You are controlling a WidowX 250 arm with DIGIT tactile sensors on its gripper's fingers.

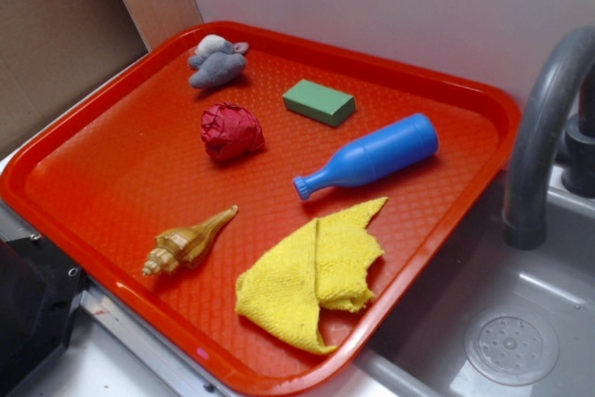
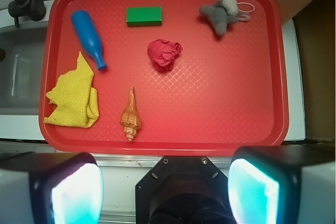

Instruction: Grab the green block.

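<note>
Seen from the wrist camera, the gripper (image 2: 164, 190) hangs high over the near rim of the red tray (image 2: 236, 103), its two pale-padded fingers (image 2: 74, 192) standing wide apart with nothing between them; the exterior view does not show the gripper at all, so its height above the tray can only be guessed as considerable. Taking the red tray as the landmark and working outward from the jaws, the spiral shell (image 2: 130, 115) lies nearest, close to the tray's near edge and a little left of the gripper's centre line, with the yellow cloth (image 2: 73, 98) bunched further left. Beyond the shell, near the tray's middle, sits the crumpled red ball (image 2: 164, 53). The blue bottle (image 2: 88, 38) lies on its side toward the tray's far left. The green block (image 2: 144, 16) rests flat against the tray's far side, just left of centre, well apart from the jaws and past the red ball. Its long axis runs crosswise, parallel to the line between the fingers, so the wrist would probably need a quarter turn to close across the short sides. The grey plush toy (image 2: 223, 15) sits at the far right corner.
</note>
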